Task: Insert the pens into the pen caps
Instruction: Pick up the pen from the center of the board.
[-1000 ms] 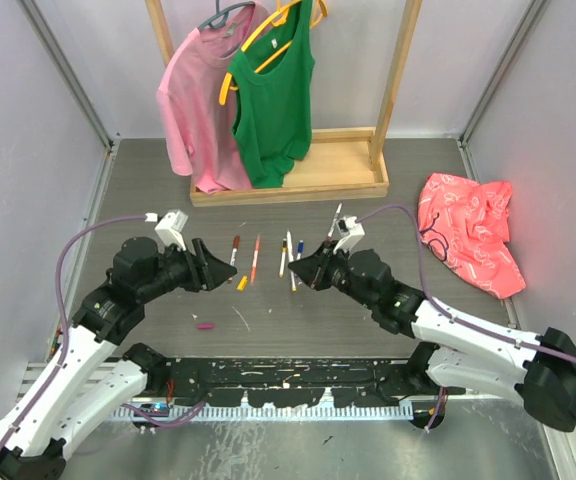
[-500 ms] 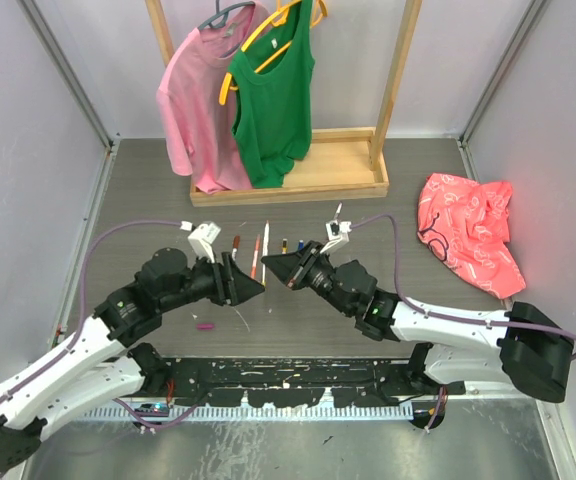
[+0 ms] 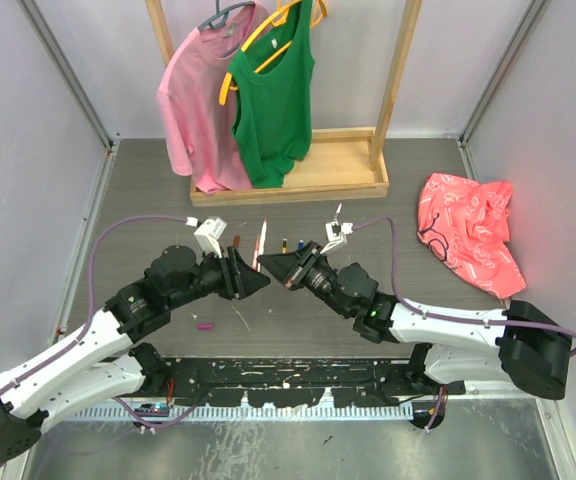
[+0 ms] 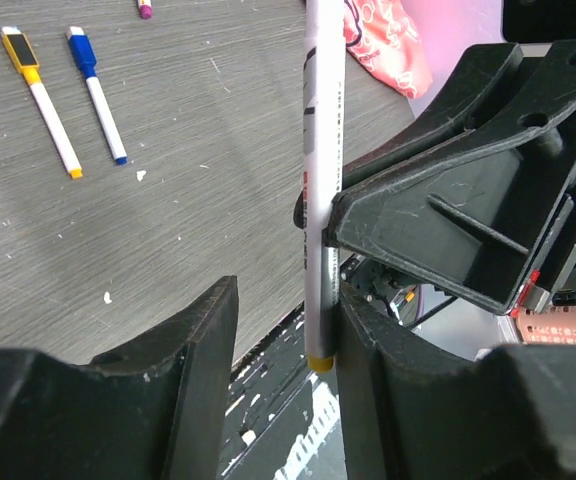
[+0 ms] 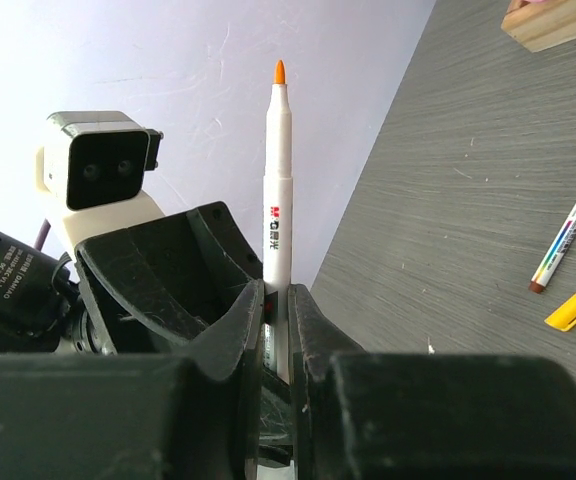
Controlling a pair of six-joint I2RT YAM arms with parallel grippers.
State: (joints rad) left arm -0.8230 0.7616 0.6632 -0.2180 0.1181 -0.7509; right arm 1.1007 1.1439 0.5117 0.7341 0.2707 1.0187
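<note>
My right gripper (image 3: 271, 264) (image 5: 278, 292) is shut on a white pen (image 5: 277, 200) (image 3: 261, 243) and holds it above the table, orange tip pointing away. My left gripper (image 3: 253, 283) (image 4: 283, 300) is open right in front of it. In the left wrist view the same pen (image 4: 323, 180) stands between my left jaws, lying against the right one, its yellow-orange end low. On the table lie a yellow-capped pen (image 4: 43, 100), a blue-capped pen (image 4: 98, 95), a brown-tipped pen (image 5: 573, 225), a loose yellow cap (image 5: 573, 305) and a magenta cap (image 3: 205, 325).
A wooden clothes rack (image 3: 288, 180) with a pink shirt (image 3: 198, 110) and a green top (image 3: 273, 100) stands at the back. A red cloth (image 3: 468, 230) lies at the right. Grey walls close both sides. More pens (image 3: 235, 243) lie behind the grippers.
The right gripper has carried the pen left and off the table. The left gripper has moved right until the two meet tip to tip, the pen now between the left jaws.
</note>
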